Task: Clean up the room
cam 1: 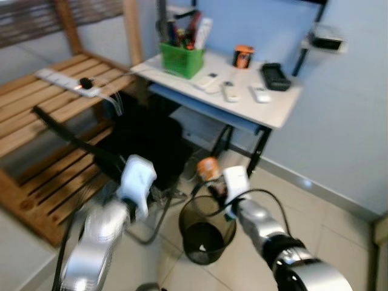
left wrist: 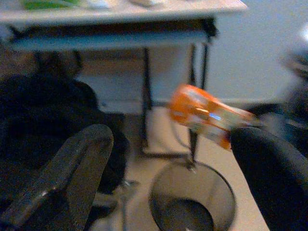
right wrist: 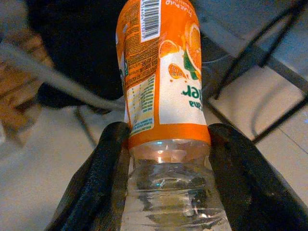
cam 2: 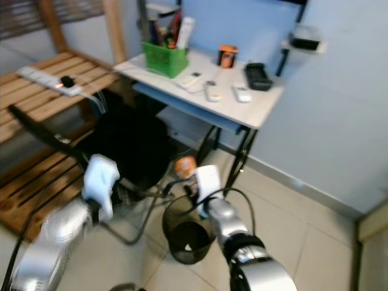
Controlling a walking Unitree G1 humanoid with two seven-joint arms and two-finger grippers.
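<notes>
Orange-labelled clear plastic bottle (right wrist: pixel 163 96) clamped between my right gripper's (right wrist: pixel 168 159) black fingers, held above the far rim of the black wire-mesh wastebasket (cam 1: pixel 206 233) on the tiled floor, my left gripper (left wrist: pixel 168 183) spread open, empty, just left.

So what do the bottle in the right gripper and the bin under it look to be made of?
Bottle: clear, ribbed plastic by the look, see-through base, glossy orange printed label. It is clamped in the right gripper. Bin: likely black wire mesh, since the floor shows faintly through its wall.
</notes>
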